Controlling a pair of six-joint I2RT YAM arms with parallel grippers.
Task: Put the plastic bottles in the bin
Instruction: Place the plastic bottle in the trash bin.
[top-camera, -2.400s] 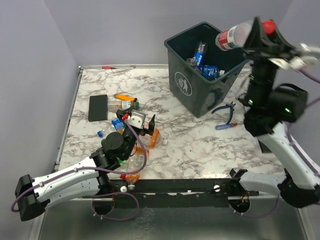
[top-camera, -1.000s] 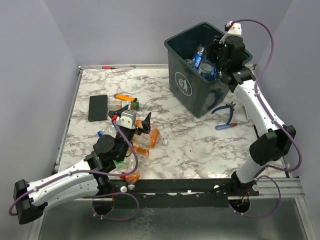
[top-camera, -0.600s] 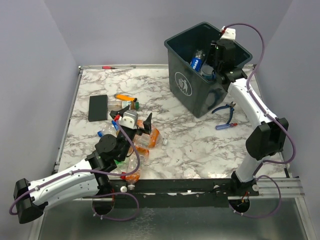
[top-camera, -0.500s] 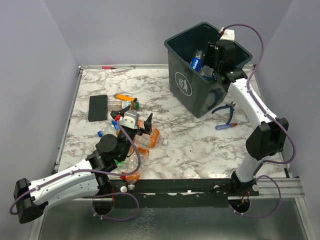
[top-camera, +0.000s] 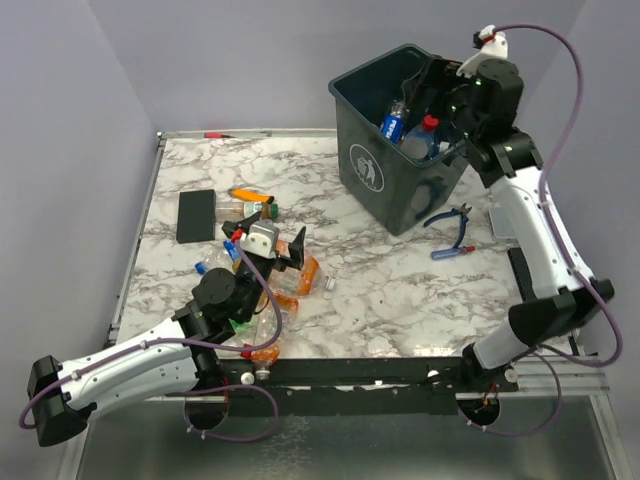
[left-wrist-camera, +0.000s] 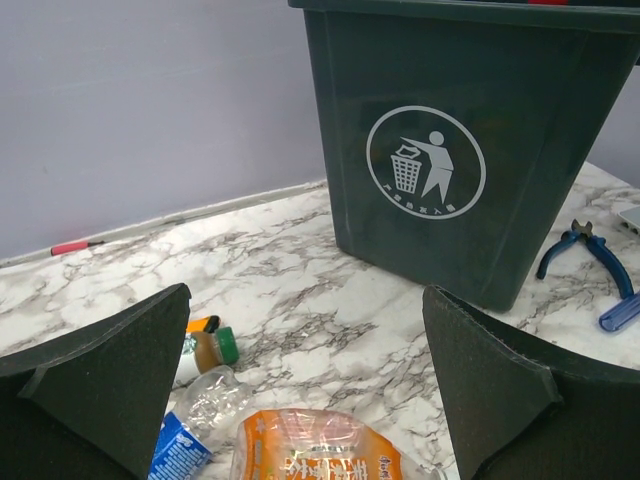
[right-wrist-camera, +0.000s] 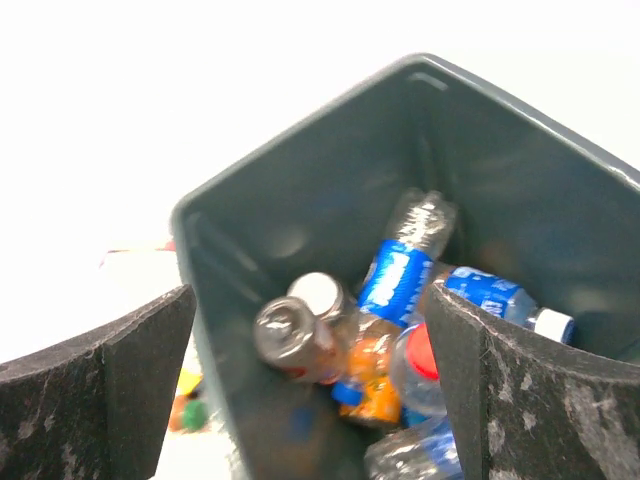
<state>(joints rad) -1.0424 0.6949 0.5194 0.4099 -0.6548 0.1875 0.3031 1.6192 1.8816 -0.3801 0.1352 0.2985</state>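
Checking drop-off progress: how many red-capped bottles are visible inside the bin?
1: a red-capped bottle on top of the pile in the bin. More may be buried under the other bottles.

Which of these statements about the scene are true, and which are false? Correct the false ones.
1. The right claw is open above the bin. True.
2. The bin is empty. False: several bottles lie in it.
3. The pliers lie on the bin's left in the top view. False: they lie on its right.
4. The left claw grips a bottle. False: it is open and empty, over an orange bottle on the table.
5. A black pad lies on the table. True.
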